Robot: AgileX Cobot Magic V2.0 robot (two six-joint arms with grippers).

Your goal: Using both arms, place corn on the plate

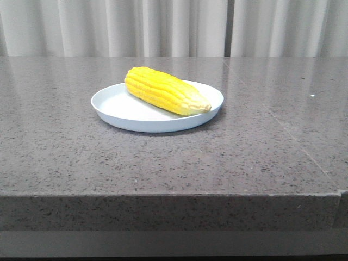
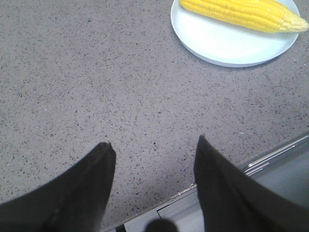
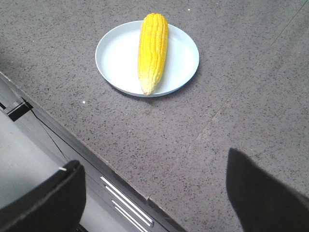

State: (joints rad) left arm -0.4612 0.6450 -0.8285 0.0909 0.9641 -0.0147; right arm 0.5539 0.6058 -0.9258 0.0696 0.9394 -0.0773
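The yellow corn (image 1: pixel 166 91) lies on its side on the pale blue-white plate (image 1: pixel 117 106) in the middle of the grey stone table, paler tip toward the right. The corn (image 2: pixel 244 13) and plate (image 2: pixel 217 43) also show in the left wrist view, and the corn (image 3: pixel 153 50) and plate (image 3: pixel 116 58) in the right wrist view. My left gripper (image 2: pixel 154 145) is open and empty above the table's near edge, well away from the plate. My right gripper (image 3: pixel 154 162) is open and empty, also over the near edge. Neither gripper shows in the front view.
The table's front edge (image 1: pixel 174 194) runs across the front view. A seam (image 1: pixel 283 128) crosses the tabletop on the right. Grey curtains (image 1: pixel 174 27) hang behind. Below the edge, a metal frame with rails (image 3: pixel 128 205) shows in the right wrist view.
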